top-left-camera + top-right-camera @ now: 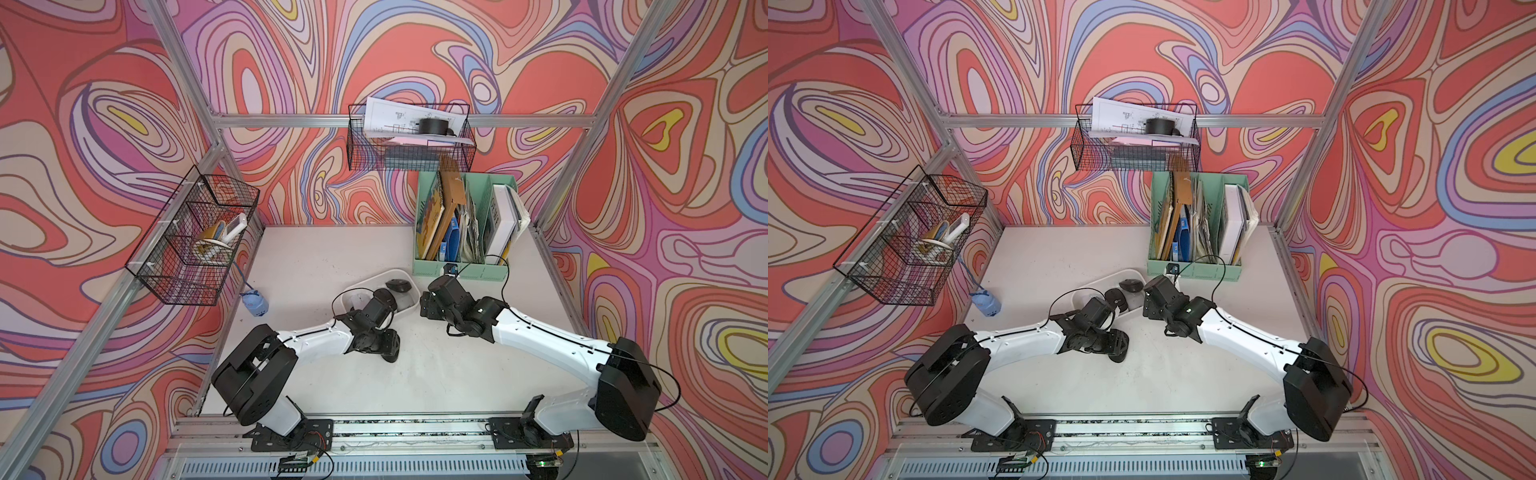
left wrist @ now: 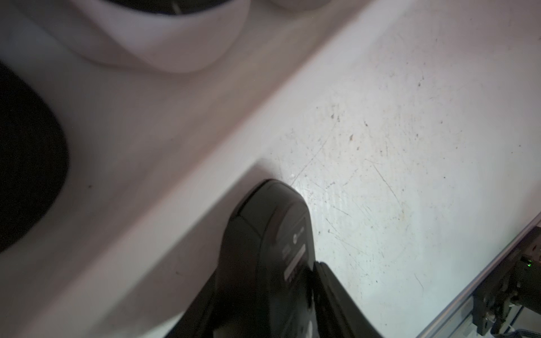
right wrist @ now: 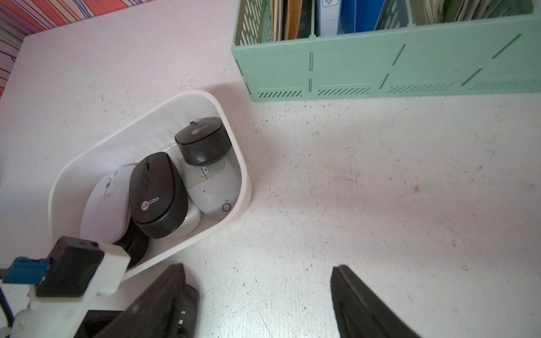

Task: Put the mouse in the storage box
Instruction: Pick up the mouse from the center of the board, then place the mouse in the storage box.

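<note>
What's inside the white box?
In the white box, a black mouse lies between a white mouse and a grey mouse; another black mouse sits on the grey one. The left arm covers one end, so more may hide there.

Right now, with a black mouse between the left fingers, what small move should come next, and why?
Probably a short lift straight up. The black mouse is held on edge between the left fingers, apparently just outside the storage box wall and low over the table; it seems to need to clear the rim before moving in.
</note>
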`<move>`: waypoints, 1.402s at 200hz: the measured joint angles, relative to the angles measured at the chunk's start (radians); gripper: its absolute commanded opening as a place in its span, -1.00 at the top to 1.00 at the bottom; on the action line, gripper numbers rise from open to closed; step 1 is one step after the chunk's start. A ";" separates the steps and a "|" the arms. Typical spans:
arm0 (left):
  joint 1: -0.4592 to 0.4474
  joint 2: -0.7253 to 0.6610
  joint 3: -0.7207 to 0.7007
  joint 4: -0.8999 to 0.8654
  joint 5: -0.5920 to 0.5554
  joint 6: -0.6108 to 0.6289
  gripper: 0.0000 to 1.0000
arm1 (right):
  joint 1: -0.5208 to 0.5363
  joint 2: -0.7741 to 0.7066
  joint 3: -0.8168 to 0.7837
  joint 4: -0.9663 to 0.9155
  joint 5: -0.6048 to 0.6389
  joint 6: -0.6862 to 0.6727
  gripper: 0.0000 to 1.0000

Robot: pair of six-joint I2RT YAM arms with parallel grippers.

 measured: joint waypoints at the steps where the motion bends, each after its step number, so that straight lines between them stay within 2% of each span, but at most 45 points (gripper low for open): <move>1: 0.000 0.000 0.000 0.000 0.000 0.000 0.28 | 0.000 0.000 0.000 0.000 0.000 0.000 -0.59; 42: -0.027 -0.024 0.014 -0.057 -0.044 0.009 0.47 | 0.000 0.008 0.005 -0.009 0.007 0.000 -0.56; 54: -0.037 -0.042 0.020 -0.093 -0.063 0.011 0.48 | 0.000 0.008 0.006 -0.015 0.022 0.000 -0.53; 84: -0.054 -0.130 0.063 -0.182 -0.095 0.012 0.43 | 0.000 -0.036 -0.007 -0.045 0.108 0.028 -0.65; 112: -0.055 -0.220 0.175 -0.274 -0.144 0.013 0.42 | -0.008 -0.157 -0.039 -0.068 0.200 0.042 -0.68; 136: -0.055 -0.217 0.322 -0.357 -0.208 0.032 0.43 | -0.021 -0.198 -0.040 -0.089 0.265 0.043 -0.69; 164: -0.052 -0.144 0.485 -0.460 -0.303 0.068 0.40 | -0.026 -0.215 -0.056 -0.119 0.323 0.040 -0.72; 208: -0.012 0.085 0.717 -0.643 -0.428 0.128 0.41 | -0.039 -0.290 -0.110 -0.146 0.381 0.026 -0.76; 280: 0.058 0.298 0.869 -0.849 -0.645 0.199 0.40 | -0.061 -0.402 -0.185 -0.165 0.475 -0.011 -0.83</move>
